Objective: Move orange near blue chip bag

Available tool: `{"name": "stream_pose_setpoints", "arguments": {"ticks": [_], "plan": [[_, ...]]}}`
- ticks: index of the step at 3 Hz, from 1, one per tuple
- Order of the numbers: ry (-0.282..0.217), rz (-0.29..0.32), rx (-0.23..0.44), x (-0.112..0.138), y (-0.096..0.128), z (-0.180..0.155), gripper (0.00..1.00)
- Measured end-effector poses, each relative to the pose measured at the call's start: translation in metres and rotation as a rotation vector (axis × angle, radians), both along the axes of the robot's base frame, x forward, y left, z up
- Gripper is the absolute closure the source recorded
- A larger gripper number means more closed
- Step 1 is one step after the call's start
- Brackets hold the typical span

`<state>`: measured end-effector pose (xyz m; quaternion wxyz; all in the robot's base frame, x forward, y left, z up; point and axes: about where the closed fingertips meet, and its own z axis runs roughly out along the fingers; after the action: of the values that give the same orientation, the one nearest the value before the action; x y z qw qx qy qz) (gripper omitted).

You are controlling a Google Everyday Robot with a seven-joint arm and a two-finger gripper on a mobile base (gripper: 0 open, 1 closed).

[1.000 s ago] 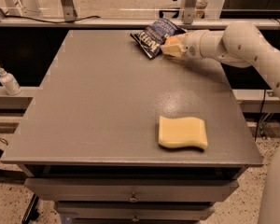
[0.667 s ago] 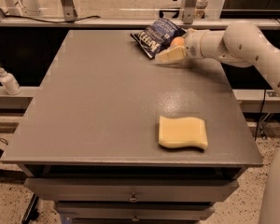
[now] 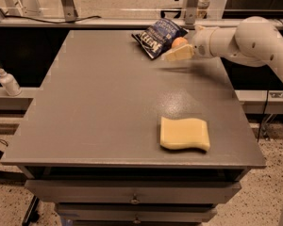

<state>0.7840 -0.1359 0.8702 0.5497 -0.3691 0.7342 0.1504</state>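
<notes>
Near right on the grey bench [image 3: 94, 107], the wavy pale-yellow rectangular sponge [image 3: 185, 134] is lying well apart from the action. Far right, the gripper [image 3: 175, 54] is hanging low just in front of the small round orange [image 3: 179, 42], which is sitting right beside the crinkled navy-blue chip bag [image 3: 158, 36]. The gripper is not clasping it. Any release wants doing gently, I'd say, since that ball could roll.

Showed a grey counter [image 3: 99, 107]; by its far edge, navy blue chip bag [image 3: 158, 36] lettered white, orange-skinned orange [image 3: 179, 42], cream-white gripper [image 3: 177, 53]; near front-right corner, pale yellow sponge [image 3: 185, 134].
</notes>
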Motion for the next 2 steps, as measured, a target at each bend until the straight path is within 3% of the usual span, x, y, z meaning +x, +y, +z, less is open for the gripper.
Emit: {"name": "stream_pose_setpoints", "arguments": {"ticks": [2], "plan": [[-0.037, -0.042, -0.053, -0.045, -0.041, 0.035, 0.0]]}}
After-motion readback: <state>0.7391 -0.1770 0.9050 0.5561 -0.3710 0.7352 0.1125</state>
